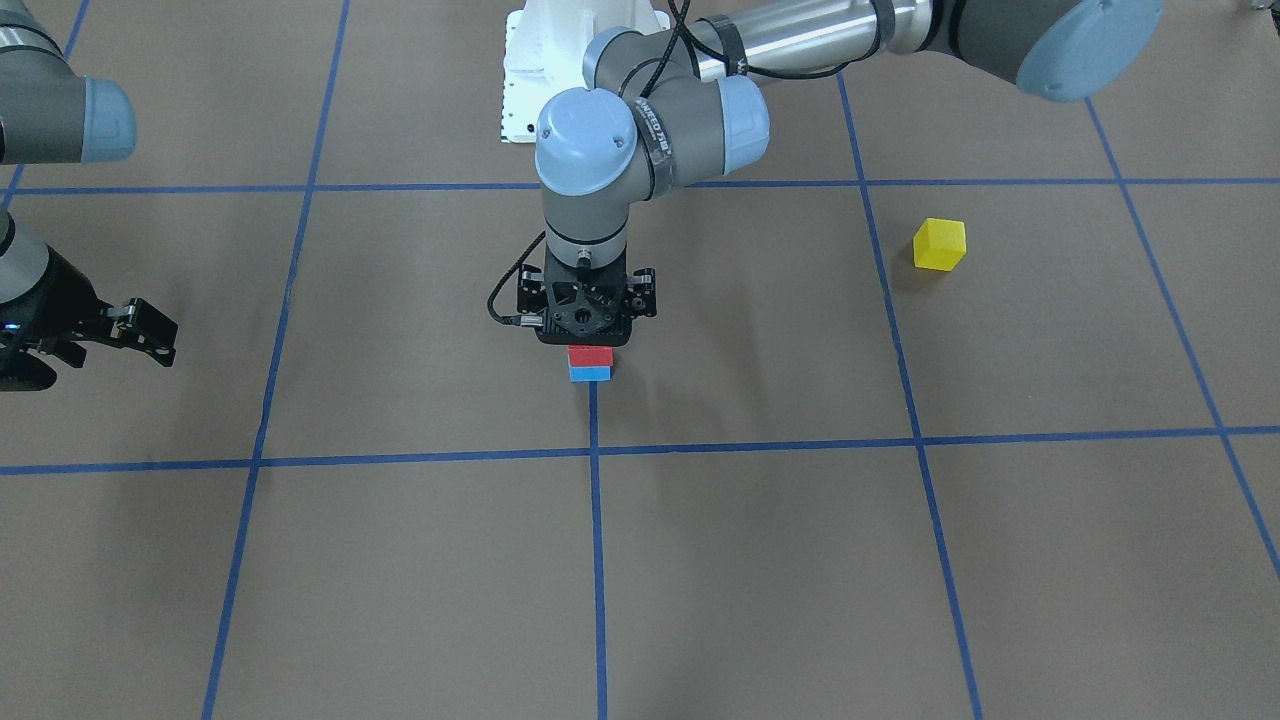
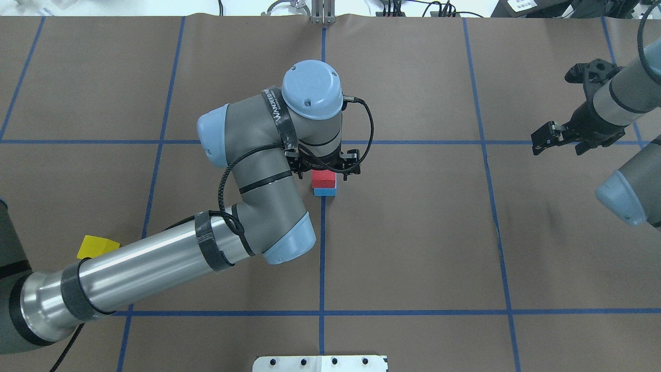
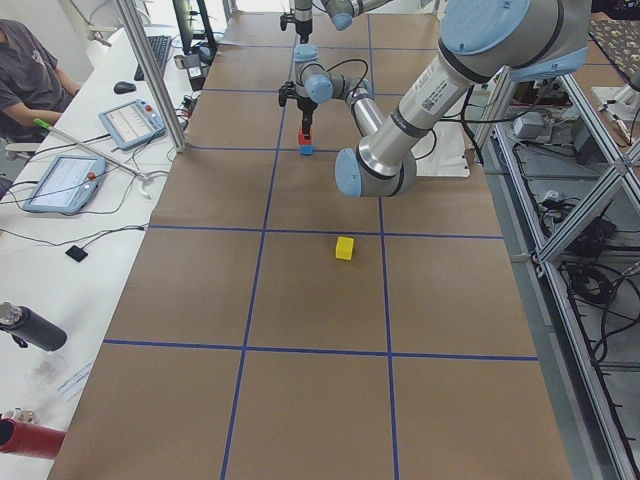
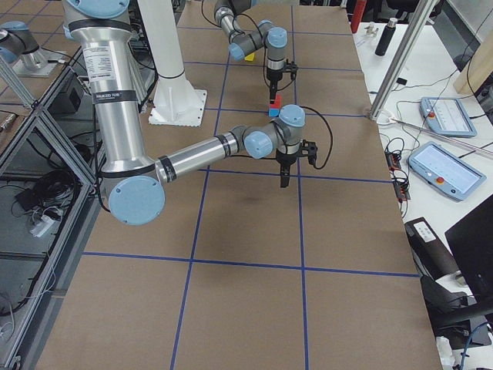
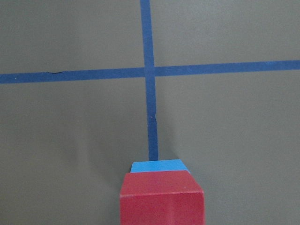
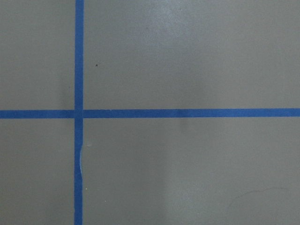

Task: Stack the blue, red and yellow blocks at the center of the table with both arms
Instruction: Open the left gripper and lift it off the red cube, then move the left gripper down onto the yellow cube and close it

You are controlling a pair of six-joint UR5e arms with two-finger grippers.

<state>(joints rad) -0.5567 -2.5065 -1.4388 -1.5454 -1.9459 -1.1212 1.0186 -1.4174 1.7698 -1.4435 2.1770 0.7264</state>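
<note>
A red block [image 1: 590, 355] sits on a blue block [image 1: 590, 374] on the centre tape line. My left gripper [image 1: 590, 344] points straight down over them. Its black parts flank the red block [image 2: 324, 179] closely in the overhead view, but it is open and holds nothing. The left wrist view shows the red block [image 5: 161, 201] close, with the blue block [image 5: 158, 166] under it. A yellow block [image 1: 939, 244] lies alone on my left side, partly hidden by my left arm in the overhead view [image 2: 94, 246]. My right gripper [image 2: 560, 140] is open and empty, far off to my right.
Blue tape lines [image 1: 594, 520] divide the brown table cover into squares. The robot's white base plate [image 1: 520, 90] stands behind the stack. My left forearm [image 2: 155, 268] lies low across the left half of the table. The right wrist view shows only a tape crossing [image 6: 78, 113].
</note>
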